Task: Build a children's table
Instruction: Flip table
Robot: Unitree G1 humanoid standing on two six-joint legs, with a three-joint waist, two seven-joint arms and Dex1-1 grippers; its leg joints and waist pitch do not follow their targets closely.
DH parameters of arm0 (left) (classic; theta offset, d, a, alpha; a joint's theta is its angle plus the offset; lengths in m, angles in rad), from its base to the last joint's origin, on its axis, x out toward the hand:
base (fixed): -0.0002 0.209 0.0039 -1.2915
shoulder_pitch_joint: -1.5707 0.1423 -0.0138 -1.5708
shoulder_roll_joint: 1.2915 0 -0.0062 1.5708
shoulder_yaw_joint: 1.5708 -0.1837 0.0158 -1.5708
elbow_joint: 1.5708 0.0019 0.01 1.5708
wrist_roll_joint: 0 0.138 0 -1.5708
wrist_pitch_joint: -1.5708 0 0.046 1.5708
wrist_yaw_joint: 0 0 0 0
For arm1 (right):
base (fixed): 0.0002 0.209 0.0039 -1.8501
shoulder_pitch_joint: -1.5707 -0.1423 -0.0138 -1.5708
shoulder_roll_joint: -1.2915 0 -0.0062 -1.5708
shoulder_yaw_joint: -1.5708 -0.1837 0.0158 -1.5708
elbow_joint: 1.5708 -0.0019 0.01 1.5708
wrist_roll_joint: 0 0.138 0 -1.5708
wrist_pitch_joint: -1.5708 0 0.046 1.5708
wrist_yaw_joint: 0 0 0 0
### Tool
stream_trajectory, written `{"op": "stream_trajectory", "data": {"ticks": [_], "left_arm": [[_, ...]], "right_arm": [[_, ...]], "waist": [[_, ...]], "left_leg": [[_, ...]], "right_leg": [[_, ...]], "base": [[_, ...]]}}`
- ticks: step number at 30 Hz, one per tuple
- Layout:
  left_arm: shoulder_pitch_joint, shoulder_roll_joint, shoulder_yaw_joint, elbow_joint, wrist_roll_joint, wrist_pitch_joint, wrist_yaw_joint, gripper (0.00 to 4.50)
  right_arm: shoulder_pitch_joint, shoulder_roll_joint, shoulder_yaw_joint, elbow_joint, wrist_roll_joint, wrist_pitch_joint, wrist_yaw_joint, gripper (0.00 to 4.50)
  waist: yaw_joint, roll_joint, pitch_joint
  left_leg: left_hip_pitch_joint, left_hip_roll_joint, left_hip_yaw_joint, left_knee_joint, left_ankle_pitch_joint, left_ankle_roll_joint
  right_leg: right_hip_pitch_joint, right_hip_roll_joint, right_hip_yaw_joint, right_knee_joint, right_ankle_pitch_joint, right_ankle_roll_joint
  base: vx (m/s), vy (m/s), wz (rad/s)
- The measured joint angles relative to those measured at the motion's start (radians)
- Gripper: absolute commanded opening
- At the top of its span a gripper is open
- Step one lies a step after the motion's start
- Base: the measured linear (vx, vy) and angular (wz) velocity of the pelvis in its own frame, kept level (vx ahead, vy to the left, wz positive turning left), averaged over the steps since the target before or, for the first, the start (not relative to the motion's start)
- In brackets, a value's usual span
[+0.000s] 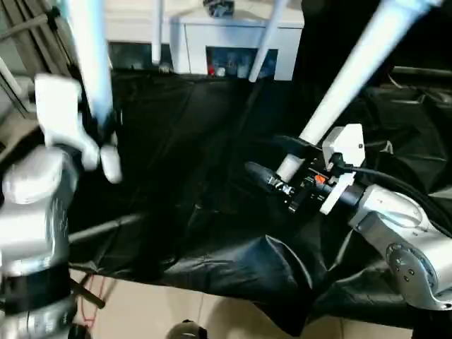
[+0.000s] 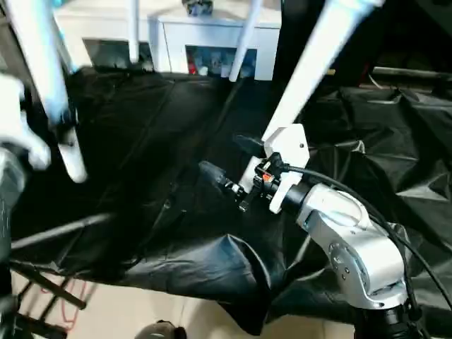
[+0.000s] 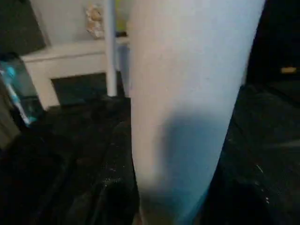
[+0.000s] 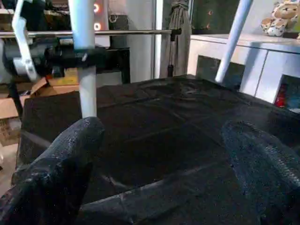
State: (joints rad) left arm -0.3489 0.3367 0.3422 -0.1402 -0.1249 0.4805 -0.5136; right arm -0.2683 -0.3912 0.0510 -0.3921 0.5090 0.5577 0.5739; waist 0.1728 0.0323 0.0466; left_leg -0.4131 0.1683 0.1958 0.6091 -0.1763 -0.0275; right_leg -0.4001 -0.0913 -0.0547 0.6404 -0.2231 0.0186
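Four long white tubular plastic legs stand up over the black-draped surface (image 1: 212, 141). The nearest left leg (image 1: 95, 63) is clamped in the left gripper (image 1: 106, 131), whose black fingers close around the tube with its lower end just below the grip; in the left wrist view this leg (image 3: 187, 103) fills the middle. The right leg (image 1: 353, 70) slants up from beside the right gripper (image 1: 272, 166), its lower end showing between the gripper's fingers in the eye views, while the two black fingers (image 4: 56, 159) are spread wide with only cloth between them in the right wrist view. Two farther legs (image 1: 265, 42) rise at the surface's far edge. Behind stands a white cabinet (image 1: 233, 42) with glass doors.
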Motion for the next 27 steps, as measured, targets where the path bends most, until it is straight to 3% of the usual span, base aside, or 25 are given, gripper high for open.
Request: {"op": "stream_trajectory", "data": {"ticks": [4, 11, 16, 19, 23, 27], "left_arm": [[0.023, 0.011, -0.018, 0.06, -0.023, -0.047, -0.047, 1.65], [0.032, 0.028, -0.017, 0.229, -0.061, -0.175, -0.131, 1.65], [0.032, 0.053, -0.028, 0.303, -0.069, -0.251, -0.16, 1.65], [0.031, 0.06, -0.02, 0.348, -0.075, -0.293, -0.157, 2.34], [0.076, 0.06, -0.005, 0.382, -0.08, -0.279, -0.155, 2.69], [0.164, 0.042, 0.044, 0.281, -0.153, -0.245, -0.156, 2.9]], "right_arm": [[-0.001, -0.002, 0.0, 0.0, 0.0, 0.01, -0.001, 4.5], [0.003, -0.004, 0.023, -0.028, 0.0, 0.062, -0.016, 4.5], [0.013, -0.004, 0.029, -0.046, 0.008, 0.074, -0.02, 4.5], [0.015, -0.004, 0.03, -0.049, 0.01, 0.087, -0.02, 4.5], [0.018, 0.0, 0.029, -0.068, 0.028, 0.096, -0.021, 4.5], [0.046, 0.005, 0.025, -0.071, 0.043, 0.099, -0.027, 4.5]], "waist": [[-0.001, -0.009, -0.001], [-0.006, -0.009, -0.001], [-0.016, -0.008, -0.004], [-0.027, -0.006, -0.005], [-0.039, -0.007, -0.005], [-0.059, -0.007, -0.005]], "left_leg": [[0.0, 0.0, 0.0, 0.0, 0.0, 0.0], [0.006, 0.0, 0.0, -0.002, 0.0, 0.0], [0.019, -0.001, 0.001, -0.008, 0.0, 0.0], [0.025, -0.002, 0.001, -0.01, 0.0, -0.001], [0.026, -0.001, 0.0, -0.012, 0.0, -0.002], [0.024, -0.001, 0.0, -0.012, 0.0, -0.002]], "right_leg": [[0.001, 0.0, 0.0, -0.002, 0.001, 0.0], [0.005, 0.0, 0.001, -0.005, 0.005, 0.001], [0.017, 0.0, 0.001, -0.011, 0.005, 0.002], [0.02, 0.0, 0.001, -0.011, 0.002, 0.007], [0.019, 0.0, 0.001, -0.011, 0.004, 0.007], [0.017, 0.001, 0.002, -0.013, 0.006, 0.001]], "base": [[0.0, 0.0, 0.0], [0.0, 0.0, 0.0], [0.0, 0.0, 0.0], [0.0, 0.0, 0.0], [0.0, 0.0, 0.0], [0.0, 0.0, 0.0]]}}
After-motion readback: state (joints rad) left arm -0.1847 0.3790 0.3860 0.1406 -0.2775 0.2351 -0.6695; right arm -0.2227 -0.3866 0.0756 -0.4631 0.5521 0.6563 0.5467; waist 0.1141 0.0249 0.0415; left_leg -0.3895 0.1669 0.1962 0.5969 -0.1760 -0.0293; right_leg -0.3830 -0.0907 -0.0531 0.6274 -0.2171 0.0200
